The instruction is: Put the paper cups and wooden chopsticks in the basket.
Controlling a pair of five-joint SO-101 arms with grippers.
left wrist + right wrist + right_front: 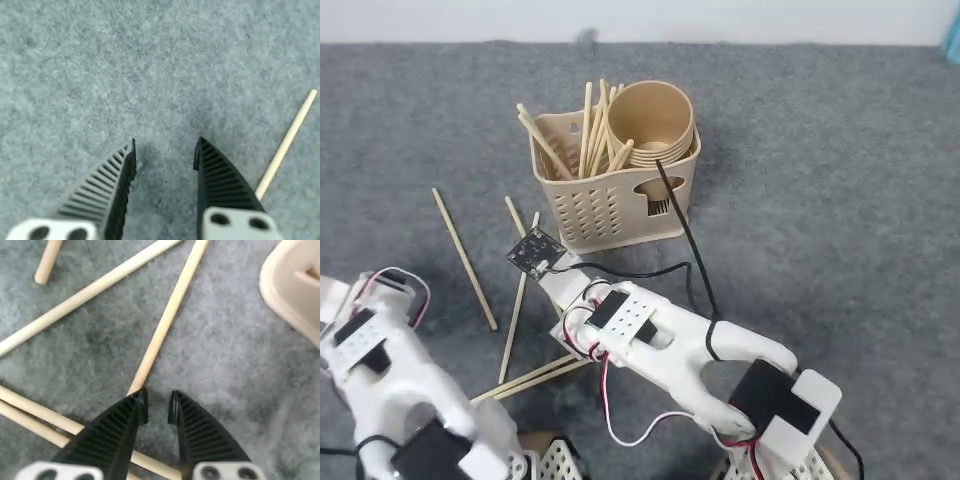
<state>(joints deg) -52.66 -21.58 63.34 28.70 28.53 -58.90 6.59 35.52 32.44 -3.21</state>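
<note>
The right gripper (157, 407) sits low over the grey carpet (235, 355), its jaws only a narrow slit apart with nothing between them. The end of one wooden chopstick (167, 320) touches the tip of one of its fingers (137, 410) and runs away from it across the carpet. A pair of chopsticks (30, 412) lies side by side and passes under that same finger, a crossing chopstick (90, 290) lies farther off, and a corner of the basket (287, 290) is near. The left gripper (165, 155) hangs over bare carpet with its jaws wide apart and empty; a single chopstick (285, 145) lies just beside one finger, its near end hidden behind it. In the high view the right arm (670, 350) stretches from the lower right toward the centre of the frame, its small black board (535, 252) just below and left of the basket (610, 215). The left arm (380, 365) sits in the lower left corner. The basket stands in the upper centre, with stacked paper cups (655, 115) in its right half and upright chopsticks (588, 125) in its left half. Loose chopsticks lie on the carpet left of and below the basket: a slanting one (465, 258) at centre left, a steeper one (518, 305) beside it, and two (525, 380) low between the arms.
</note>
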